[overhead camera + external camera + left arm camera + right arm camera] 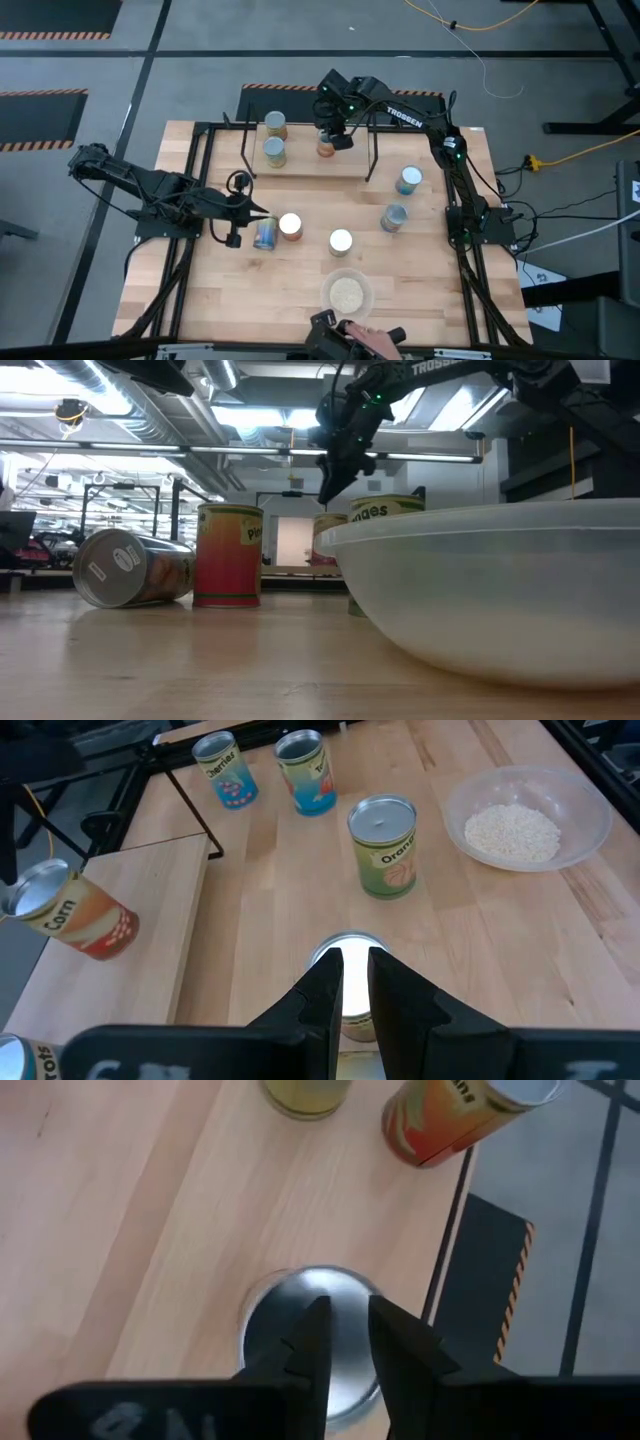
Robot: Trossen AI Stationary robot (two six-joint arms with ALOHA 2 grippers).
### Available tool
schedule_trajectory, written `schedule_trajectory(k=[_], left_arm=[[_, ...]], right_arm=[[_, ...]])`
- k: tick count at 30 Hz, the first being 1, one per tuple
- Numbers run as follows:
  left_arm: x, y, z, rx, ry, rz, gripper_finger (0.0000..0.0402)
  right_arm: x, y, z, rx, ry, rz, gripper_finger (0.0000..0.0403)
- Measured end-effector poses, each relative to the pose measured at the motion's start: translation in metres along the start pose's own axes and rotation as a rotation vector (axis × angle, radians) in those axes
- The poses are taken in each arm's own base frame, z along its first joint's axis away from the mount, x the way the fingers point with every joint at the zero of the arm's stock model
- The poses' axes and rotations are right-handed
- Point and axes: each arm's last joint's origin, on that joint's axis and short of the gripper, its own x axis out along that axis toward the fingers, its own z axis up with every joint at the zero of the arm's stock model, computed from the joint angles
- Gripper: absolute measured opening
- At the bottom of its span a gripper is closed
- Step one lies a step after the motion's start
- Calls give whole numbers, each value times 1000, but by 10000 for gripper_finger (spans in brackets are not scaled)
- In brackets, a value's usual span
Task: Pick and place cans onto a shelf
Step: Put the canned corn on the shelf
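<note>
The shelf stands at the far side of the table and carries three cans. One is an orange-labelled can directly beneath the right gripper; in the right wrist view its silver top lies just under the fingertips, and the two dark fingers stand a narrow gap apart above the lid, not clamped on it. Whether they touch the lid cannot be told. Two more cans stand on the shelf beyond those fingers, one behind the other.

The left gripper is high over the table, with its fingers nearly together, only a slit between them. A can lying on its side is well below the tips, and a standing can touches or nearly touches that one; the left wrist view shows a silver top right ahead of the fingertips.

Farther out, an Oranges can stands alone, two blue-labelled cans stand near the right arm's base, and a clear bowl of rice sits at the table's near edge.
</note>
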Motion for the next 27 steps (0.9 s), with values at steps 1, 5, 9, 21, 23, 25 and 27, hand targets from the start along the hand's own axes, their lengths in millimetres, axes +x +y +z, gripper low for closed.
schedule_trajectory(k=[1,5,9,21,23,25,27], left_arm=[[0,0,0,0,0,0,43],[0,0,0,0,0,0,43],[0,0,0,0,0,0,43],[0,0,0,0,0,0,44],[0,0,0,0,0,0,43],[0,0,0,1,1,0,43],[0,0,0,0,1,0,43]], right_arm=[[0,0,0,0,-1,-1,75],[0,1,1,55,-1,1,75],[2,9,10,125,0,6,75],[4,55,52,24,216,-182,75],[0,58,56,42,215,-214,75],[-3,57,58,104,186,-237,75],[-3,55,59,192,164,-258,75]])
